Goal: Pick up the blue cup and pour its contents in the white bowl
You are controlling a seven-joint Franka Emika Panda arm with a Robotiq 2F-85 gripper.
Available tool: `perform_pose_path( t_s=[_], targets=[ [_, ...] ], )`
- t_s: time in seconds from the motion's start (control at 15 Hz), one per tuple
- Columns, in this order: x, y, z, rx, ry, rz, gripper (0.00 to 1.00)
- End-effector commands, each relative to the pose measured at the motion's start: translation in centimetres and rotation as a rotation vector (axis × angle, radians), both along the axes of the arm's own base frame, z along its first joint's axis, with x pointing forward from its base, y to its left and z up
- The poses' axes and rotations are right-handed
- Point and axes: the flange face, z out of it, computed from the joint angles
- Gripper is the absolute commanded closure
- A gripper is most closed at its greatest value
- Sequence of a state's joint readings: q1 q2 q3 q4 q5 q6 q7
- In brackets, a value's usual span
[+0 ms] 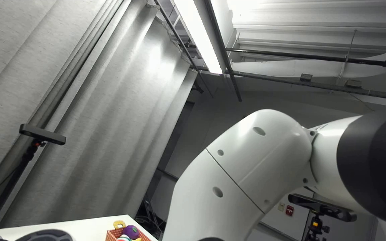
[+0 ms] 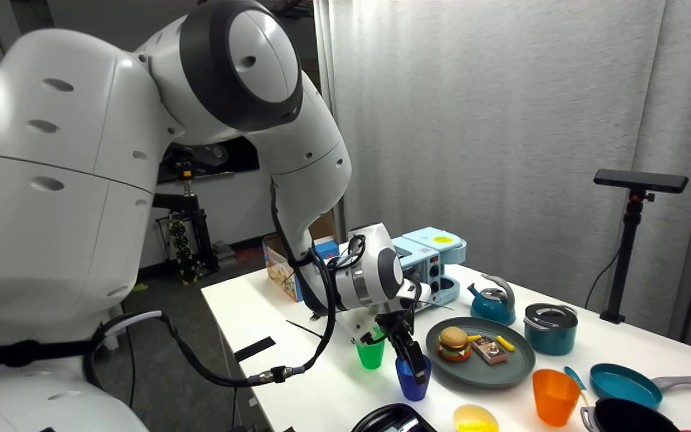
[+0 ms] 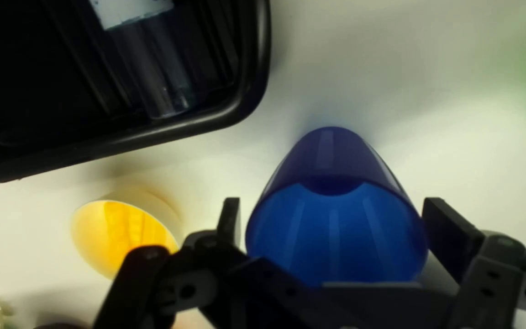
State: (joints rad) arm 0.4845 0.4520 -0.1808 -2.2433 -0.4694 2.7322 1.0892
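The blue cup (image 2: 408,384) stands upright on the white table; in the wrist view it (image 3: 331,155) is seen from above, with part of its rim hidden by the gripper. No contents show in the visible part of its inside. My gripper (image 3: 333,201) is open, one finger on each side of the cup. A gap shows at the left finger; the right finger is very close to the cup or touching it. The gripper also shows in an exterior view (image 2: 415,363). A pale bowl with yellow contents (image 3: 165,214) stands left of the cup in the wrist view; it looks yellowish in an exterior view (image 2: 466,413).
A black tray (image 3: 226,121) holding a clear object lies close to the blue cup. A green cup (image 2: 371,355), a grey plate (image 2: 483,375) with toy food and an orange cup (image 2: 554,396) stand around it. A pot (image 2: 550,336), kettle (image 2: 492,307) and pan (image 2: 621,384) stand farther off.
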Motion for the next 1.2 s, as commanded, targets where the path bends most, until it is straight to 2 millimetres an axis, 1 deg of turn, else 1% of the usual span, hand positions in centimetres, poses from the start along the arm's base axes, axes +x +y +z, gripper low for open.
perform_pose_path(
  t_s=[0.0,0.2,0.4,0.73,0.93,1.13],
  targets=[
    [-0.1,0.2,3.2,0.026,-0.084,-0.025,0.00],
    [0.0,0.4,5.7,0.023,-0.146,-0.024,0.00],
    [-0.2,0.0,8.0,0.009,-0.213,-0.036,0.00],
    [-1.0,-1.5,11.5,-0.067,-0.326,-0.050,0.00],
    [-2.1,-2.8,12.5,-0.101,-0.367,-0.073,0.00],
    [-3.3,-4.2,12.5,-0.135,-0.374,-0.108,0.00]
  ],
)
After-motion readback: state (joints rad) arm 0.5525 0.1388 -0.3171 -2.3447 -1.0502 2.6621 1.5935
